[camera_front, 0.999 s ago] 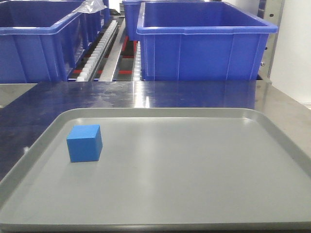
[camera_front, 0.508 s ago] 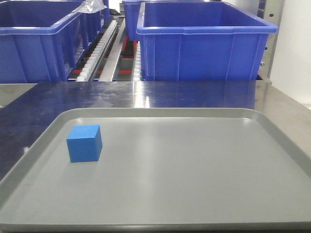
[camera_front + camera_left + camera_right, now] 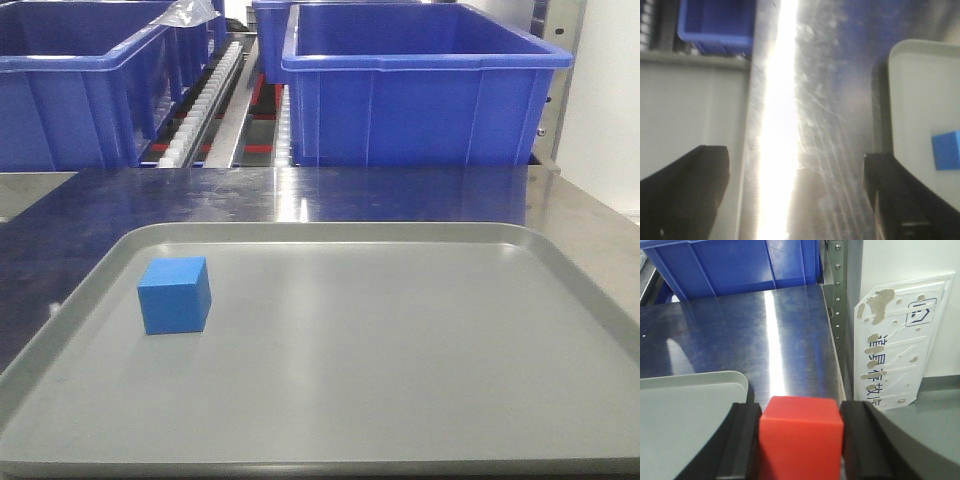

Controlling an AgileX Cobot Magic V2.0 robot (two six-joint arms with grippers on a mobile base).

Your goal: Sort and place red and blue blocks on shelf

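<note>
The blue block (image 3: pixel 174 294) sits on the left part of the grey tray (image 3: pixel 330 232); it also shows at the right edge of the left wrist view (image 3: pixel 946 150). The red block (image 3: pixel 801 437) is clamped between the black fingers (image 3: pixel 742 445) of my right gripper (image 3: pixel 801 442), held above the steel table near the tray's corner (image 3: pixel 715 380). My left gripper (image 3: pixel 797 195) is open and empty, over the steel table left of the tray. The shelf's white roller tracks (image 3: pixel 205 95) run at the back between the bins. Neither gripper shows in the front view.
Large blue bins (image 3: pixel 420 85) stand on the shelf behind the steel table (image 3: pixel 300 195). A steel upright (image 3: pixel 836 300) and a white worn sign (image 3: pixel 897 340) are to the right of the table edge. Strong glare (image 3: pixel 780 120) runs across the table.
</note>
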